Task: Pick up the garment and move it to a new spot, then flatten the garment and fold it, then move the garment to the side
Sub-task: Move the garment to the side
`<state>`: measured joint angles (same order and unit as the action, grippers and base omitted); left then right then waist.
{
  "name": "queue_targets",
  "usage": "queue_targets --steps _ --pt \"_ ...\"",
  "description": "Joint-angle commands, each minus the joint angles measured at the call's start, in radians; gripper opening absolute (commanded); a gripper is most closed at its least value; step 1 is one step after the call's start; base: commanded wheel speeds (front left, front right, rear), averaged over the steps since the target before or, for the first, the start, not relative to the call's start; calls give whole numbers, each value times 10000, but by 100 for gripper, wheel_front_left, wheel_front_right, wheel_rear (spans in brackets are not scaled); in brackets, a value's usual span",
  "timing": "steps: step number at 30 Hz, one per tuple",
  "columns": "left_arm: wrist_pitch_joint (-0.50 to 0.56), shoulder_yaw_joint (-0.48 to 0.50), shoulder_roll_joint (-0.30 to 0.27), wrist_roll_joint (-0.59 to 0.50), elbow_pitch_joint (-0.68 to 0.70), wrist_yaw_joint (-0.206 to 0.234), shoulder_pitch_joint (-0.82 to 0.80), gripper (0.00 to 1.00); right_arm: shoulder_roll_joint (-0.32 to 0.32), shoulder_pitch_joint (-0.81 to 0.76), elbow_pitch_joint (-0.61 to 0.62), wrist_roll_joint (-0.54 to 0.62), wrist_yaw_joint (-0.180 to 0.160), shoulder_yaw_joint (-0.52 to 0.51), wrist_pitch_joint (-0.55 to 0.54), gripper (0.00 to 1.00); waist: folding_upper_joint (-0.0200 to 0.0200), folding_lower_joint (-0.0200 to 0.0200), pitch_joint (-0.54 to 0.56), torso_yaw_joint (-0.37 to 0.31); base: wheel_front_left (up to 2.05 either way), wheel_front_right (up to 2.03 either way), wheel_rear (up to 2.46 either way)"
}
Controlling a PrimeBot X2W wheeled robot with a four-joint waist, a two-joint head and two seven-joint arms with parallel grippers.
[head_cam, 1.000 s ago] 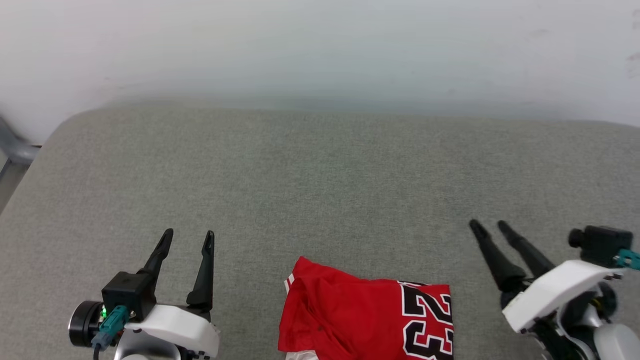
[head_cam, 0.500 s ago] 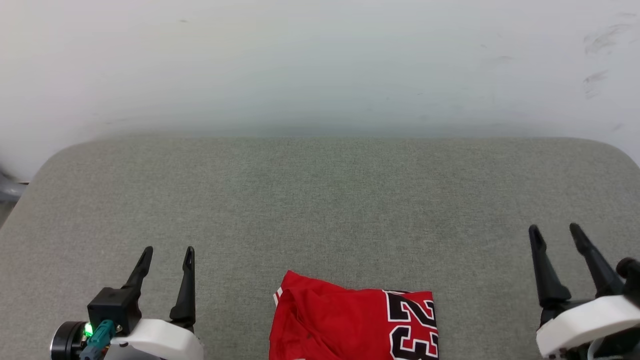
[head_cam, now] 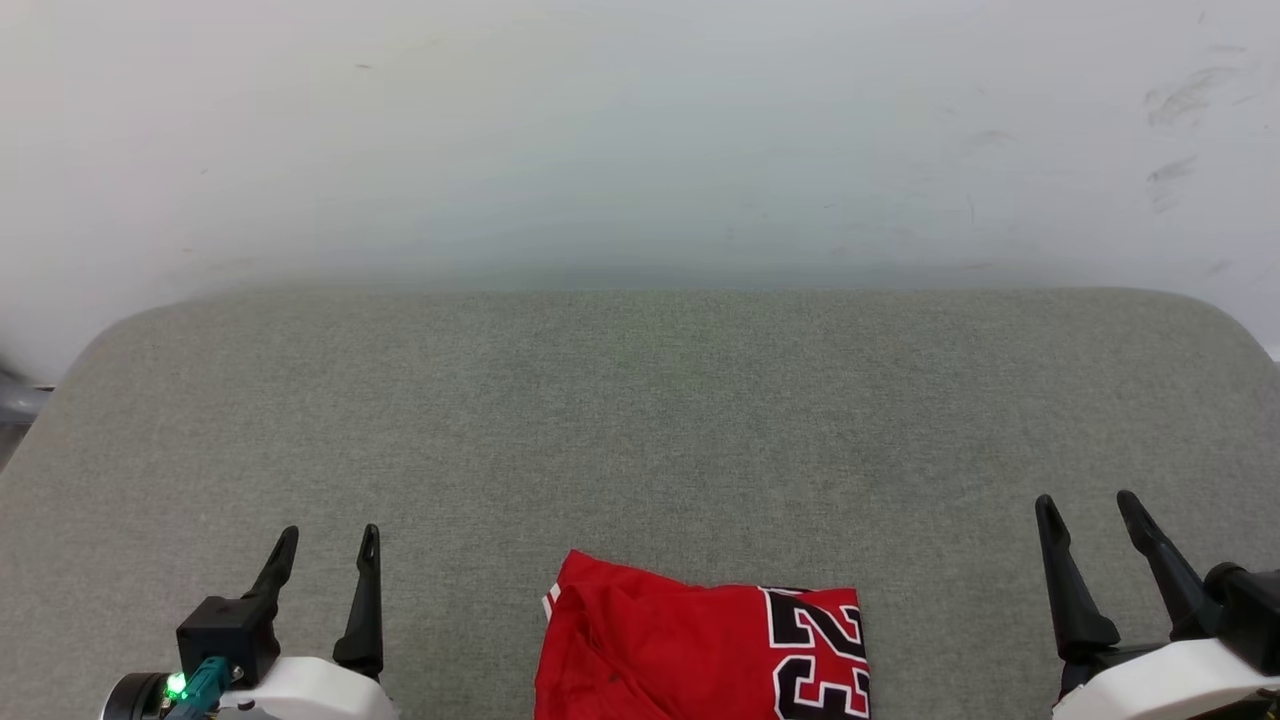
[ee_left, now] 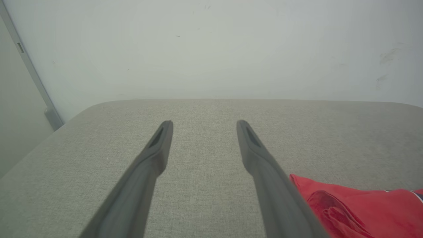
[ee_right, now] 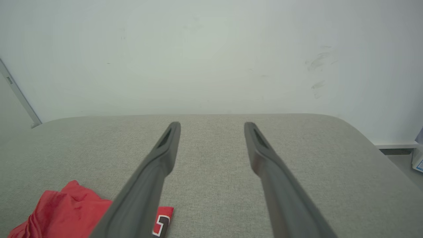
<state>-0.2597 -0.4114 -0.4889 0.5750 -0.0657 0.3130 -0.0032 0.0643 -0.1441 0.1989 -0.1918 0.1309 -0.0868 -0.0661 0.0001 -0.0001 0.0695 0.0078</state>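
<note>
Garment (head_cam: 660, 650): one; red shiny jersey folded to a rough rectangle, black-and-white 23 print at its right, striped trim at its far-left corner. Lies at the near edge of one grey woven padded surface (head_cam: 640, 420) with rounded corners, between two grippers. Left gripper (head_cam: 328, 535): fingers apart, holding nothing. Right gripper (head_cam: 1085, 503): fingers apart, holding nothing; since a second ago drawn rightward from it, now pointing straight. One pale scuffed wall (head_cam: 640, 130) beyond.

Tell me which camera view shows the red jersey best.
The head view: the jersey shows its number print and striped trim, though the near part is cut off. The left wrist view catches a rumpled red corner; the right wrist view, a red bunch, partly hidden.
</note>
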Motion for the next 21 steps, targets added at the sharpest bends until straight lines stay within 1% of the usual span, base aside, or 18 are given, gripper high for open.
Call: queue_targets --steps 1,8,12,13,17,21 --pt "-61 72 54 -69 -55 -51 55 100 -35 -64 72 51 -5 25 9 100 -1 1 -11 -10 0 0 0" --pt "-72 219 132 -96 -232 -208 -66 100 -87 -75 136 18 -5 -17 -154 100 -1 1 -47 -12 0 0 0" --pt "-73 321 159 -177 -230 -307 -205 100 -105 -126 122 -449 -6 -162 -480 100 -1 1 -136 53 0 0 0" --pt "-74 368 171 -197 -210 -309 -247 100 -81 -161 49 -628 -5 -237 -681 100 -1 1 -167 78 0 0 0" --pt "-75 469 250 -267 -196 -441 -414 100 349 -291 -395 -1649 -5 -581 -1654 100 -1 1 -379 240 0 0 0" --pt "-74 609 419 -383 -142 -518 -519 100 803 -490 -969 -2659 -5 -437 -2863 100 -1 1 -573 374 0 0 0"
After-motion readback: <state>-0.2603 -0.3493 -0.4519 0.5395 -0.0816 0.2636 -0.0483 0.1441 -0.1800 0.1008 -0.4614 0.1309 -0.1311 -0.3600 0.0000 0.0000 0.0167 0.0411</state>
